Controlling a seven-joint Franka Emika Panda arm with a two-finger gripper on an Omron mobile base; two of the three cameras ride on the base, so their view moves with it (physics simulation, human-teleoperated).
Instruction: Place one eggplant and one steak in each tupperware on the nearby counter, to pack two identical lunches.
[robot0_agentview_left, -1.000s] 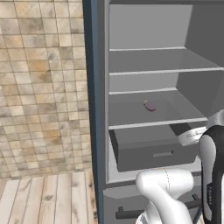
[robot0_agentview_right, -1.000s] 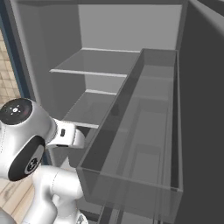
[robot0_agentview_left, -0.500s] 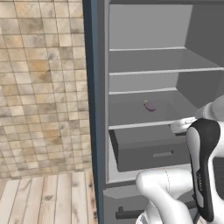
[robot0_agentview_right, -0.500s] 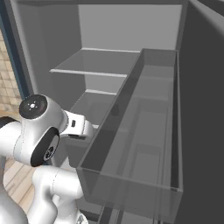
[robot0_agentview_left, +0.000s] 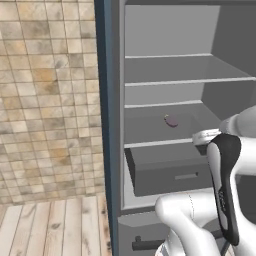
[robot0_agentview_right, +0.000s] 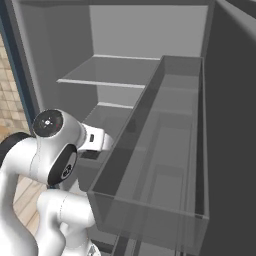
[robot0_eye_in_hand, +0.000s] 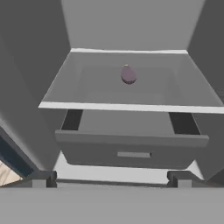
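Purple eggplant (robot0_eye_in_hand: 128, 74) alone on fridge shelf (robot0_eye_in_hand: 131, 106), above half-open drawer (robot0_eye_in_hand: 133, 151); pincer (robot0_eye_in_hand: 111, 178) spread, holding nothing.

An open grey fridge (robot0_agentview_left: 165, 70) holds bare shelves (robot0_eye_in_hand: 131, 94) above a pulled-out drawer (robot0_eye_in_hand: 131, 146). Beside it are a tan tiled wall (robot0_agentview_left: 47, 90) and plank floor (robot0_agentview_left: 50, 227).

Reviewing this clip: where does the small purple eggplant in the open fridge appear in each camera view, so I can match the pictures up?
Left base view: the small purple eggplant lies mid-picture on the lowest grey shelf, above the pulled-out grey drawer.
Right base view: I cannot find it; the white arm and a clear door bin take up the foreground.
Hand view: eggplant upper centre, toward the back of that shelf.
Shared landmark: the drawer under the shelf.
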